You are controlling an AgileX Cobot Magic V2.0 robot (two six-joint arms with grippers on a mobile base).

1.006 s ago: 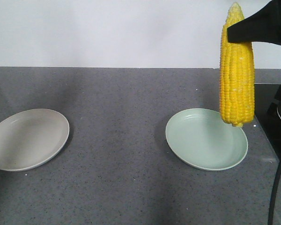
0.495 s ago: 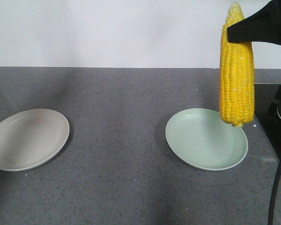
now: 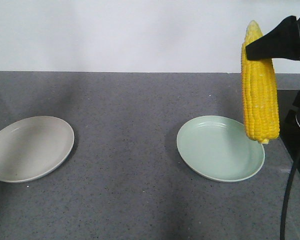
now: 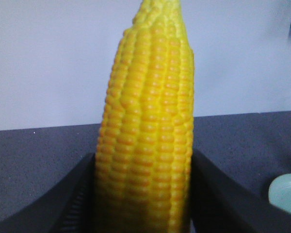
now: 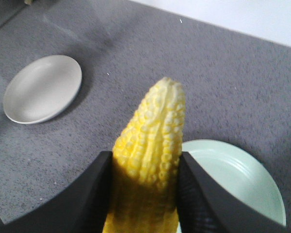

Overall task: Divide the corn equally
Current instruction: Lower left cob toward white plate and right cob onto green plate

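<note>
Beige plate (image 3: 30,148) sits at the far left of the counter (image 3: 125,165), its left rim cut by the frame edge. Nothing on it.
Bare grey counter runs between it and the green plate (image 3: 217,150). The two plates are well apart and nothing stands between them.
White wall (image 3: 115,35) runs along the counter's back edge.
Green plate is right of centre, also holding nothing.

Front view: hanging cob (image 3: 260,95) is upright, tip up, slightly tilted. Its butt end is above the green plate's right rim, clear of the plate. Black end effector (image 3: 257,47) comes in from the right edge and clamps it just below the tip. It is the right arm.

Left wrist: left end effector (image 4: 143,194) is closed on left-arm cob (image 4: 145,121), fingers (image 4: 72,199) pressed to both sides. Wall and counter are behind it, and a sliver of green plate shows at the lower right.
Right wrist: right end effector (image 5: 145,194) is closed on right-arm cob (image 5: 150,145). It is high over the counter, with the beige plate far to the upper left and the green plate just below right.

Right of the green plate: black stovetop (image 3: 295,115) near the rim, and a dark cable (image 3: 290,200) hanging down at the frame edge. Tight on that side, open to the left.
</note>
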